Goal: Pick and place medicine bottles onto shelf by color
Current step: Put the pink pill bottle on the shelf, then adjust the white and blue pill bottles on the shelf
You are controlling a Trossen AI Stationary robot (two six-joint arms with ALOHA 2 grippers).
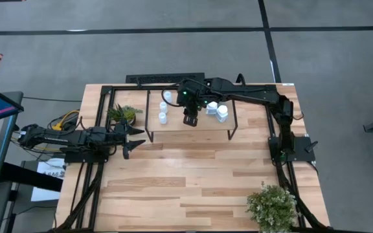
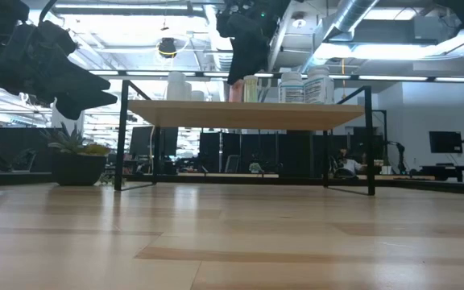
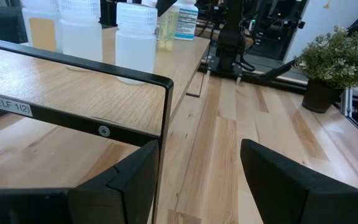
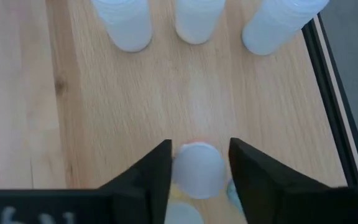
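High view first: the shelf (image 1: 173,126) stands toward the far side of the table (image 1: 193,181), and the right gripper (image 1: 191,119) hangs over its middle, with white medicine bottles (image 1: 164,107) to one side of it and a tighter cluster to the other. The left gripper (image 1: 129,139) waits low off the shelf's left end, beside a potted plant (image 1: 123,114); a second plant (image 1: 272,206) sits at the near right corner. Low view shows the right gripper (image 2: 244,68) reaching down to shelf-top level among the standing bottles, while the left gripper (image 2: 87,84) hangs clear of the board. Left wrist view looks along the shelf edge, its own fingers (image 3: 129,186) standing well apart with nothing between them, and three translucent white bottles (image 3: 135,40) lined up on the board ahead. Right wrist view looks straight down on the shelf: three white bottles (image 4: 197,18) in a row farther off, and a small bottle (image 4: 196,169) upright between the right fingers (image 4: 160,168); a narrow gap seems to show on each side, so I judge the fingers are parting around it, not clamped. By my reading the step in hand is setting this bottle down in its group. The next move calls for a fully slack hold and a straight lift, without brushing the neighbours just beside it.
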